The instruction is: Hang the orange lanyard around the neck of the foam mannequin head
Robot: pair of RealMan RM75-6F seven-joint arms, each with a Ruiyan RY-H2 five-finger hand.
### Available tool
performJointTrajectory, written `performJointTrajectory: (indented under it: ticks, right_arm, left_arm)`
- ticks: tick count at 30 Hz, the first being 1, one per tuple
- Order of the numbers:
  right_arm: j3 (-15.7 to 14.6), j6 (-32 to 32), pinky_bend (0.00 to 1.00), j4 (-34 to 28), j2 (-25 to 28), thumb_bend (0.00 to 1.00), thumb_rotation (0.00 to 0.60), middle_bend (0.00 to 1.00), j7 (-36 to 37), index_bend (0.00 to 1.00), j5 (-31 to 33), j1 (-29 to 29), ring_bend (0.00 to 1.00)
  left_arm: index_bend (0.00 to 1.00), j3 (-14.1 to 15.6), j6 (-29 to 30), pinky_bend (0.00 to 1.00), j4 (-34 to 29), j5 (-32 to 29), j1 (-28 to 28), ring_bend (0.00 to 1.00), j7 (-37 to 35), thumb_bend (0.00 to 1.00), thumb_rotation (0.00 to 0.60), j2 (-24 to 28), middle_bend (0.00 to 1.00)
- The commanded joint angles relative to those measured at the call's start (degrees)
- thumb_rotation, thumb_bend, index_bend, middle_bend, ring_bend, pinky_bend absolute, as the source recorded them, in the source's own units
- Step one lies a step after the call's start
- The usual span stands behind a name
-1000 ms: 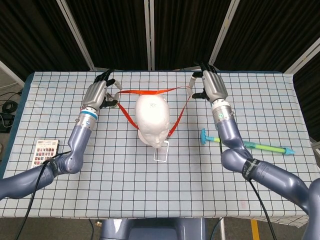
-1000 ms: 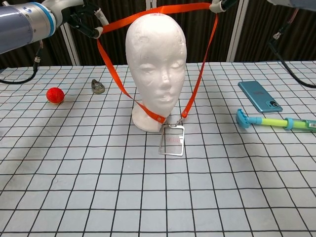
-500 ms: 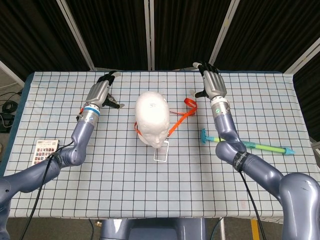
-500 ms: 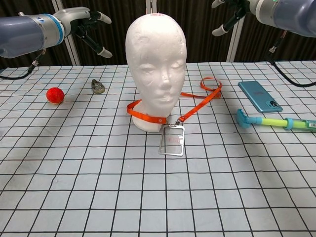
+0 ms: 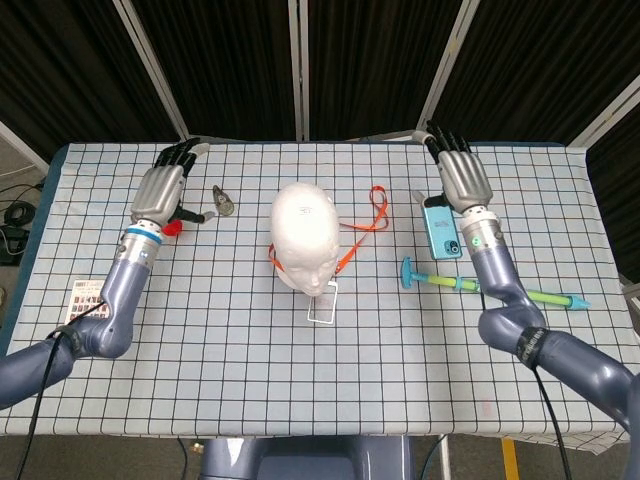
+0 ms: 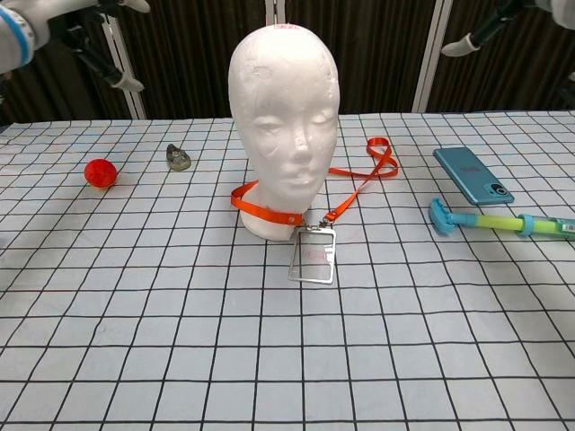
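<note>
Lanyard point(image 6: 359, 184): orange; released since a second ago, now round the foam head's point(image 6: 283, 117) neck base, slack looped on the table to its right.
Badge holder point(image 6: 313, 255): flat, near side of head; writing unreadable.
Left hand point(image 5: 160, 188): withdrawn leftward, fingers spread, empty.
Right hand point(image 5: 462, 180): withdrawn rightward, fingers spread, empty, over phone point(image 5: 441, 229).
</note>
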Motion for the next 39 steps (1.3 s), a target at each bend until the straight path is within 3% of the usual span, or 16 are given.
performJointTrajectory:
  ticks: [1,5,7,10,17,21,27,33,39]
  right_arm:
    - [-4.7,7.1,0.0,-9.6,6.9,0.18,0.6,0.0,0.1,0.16,-7.9,-6.8,0.0]
    - [-7.9,9.2,0.0,-15.6,10.3,0.33,0.6,0.0,2.1,0.17,-12.3,-10.6,0.0]
    - [-8.9,9.5,0.0,-17.3,11.2,0.49,0.6,0.0,2.9,0.17,-13.7,-11.6,0.0]
    - [-11.4,10.1,0.0,-20.4,12.6,0.64,0.6,0.0,4.5,0.17,-16.9,-13.6,0.0]
    - [-16.9,7.1,0.0,-23.3,12.5,0.84,0.6,0.0,6.7,0.16,-24.1,-14.8,0.0]
    - [-18.3,3.7,0.0,-23.0,10.7,0.94,0.6,0.0,8.0,0.16,-26.8,-13.2,0.0]
    - [-17.4,-1.2,0.0,-21.8,4.8,1.0,0.6,0.1,6.7,0.16,-28.0,-9.2,0.0]
    - [-15.3,-4.8,0.02,-21.6,-1.0,1.0,0.6,0.09,3.2,0.16,-25.5,-5.9,0.0]
    - [-14.0,-8.4,0.05,-17.5,-7.7,1.0,0.6,0.09,-1.9,0.16,-20.6,-3.5,0.02]
  left_arm:
    - [0.0,4.2,7.7,0.0,-9.0,3.5,6.8,0.0,4.0,0.0,0.6,6.0,0.0]
    - [0.0,7.5,13.2,0.0,-15.4,4.7,11.7,0.0,8.1,0.0,0.6,9.5,0.0]
    - [0.0,8.5,15.4,0.0,-17.5,5.2,13.4,0.0,9.5,0.0,0.6,10.4,0.0]
    - [0.0,10.7,20.5,0.0,-21.5,6.6,17.2,0.0,11.9,0.0,0.6,12.2,0.0]
    - [0.0,15.8,28.9,0.0,-29.3,9.5,25.3,0.0,16.4,0.0,0.6,15.7,0.0]
    - [0.0,16.8,30.9,0.0,-30.9,10.4,27.6,0.0,17.2,0.0,0.6,16.1,0.0]
    - [0.0,16.7,31.0,0.0,-30.6,11.5,28.8,0.0,17.1,0.0,0.6,16.2,0.0]
    - [0.0,16.1,29.8,0.0,-29.3,11.8,29.2,0.0,16.2,0.0,0.6,15.8,0.0]
    - [0.0,15.2,28.3,0.0,-28.2,11.6,29.4,0.0,14.9,0.0,0.6,15.9,0.0]
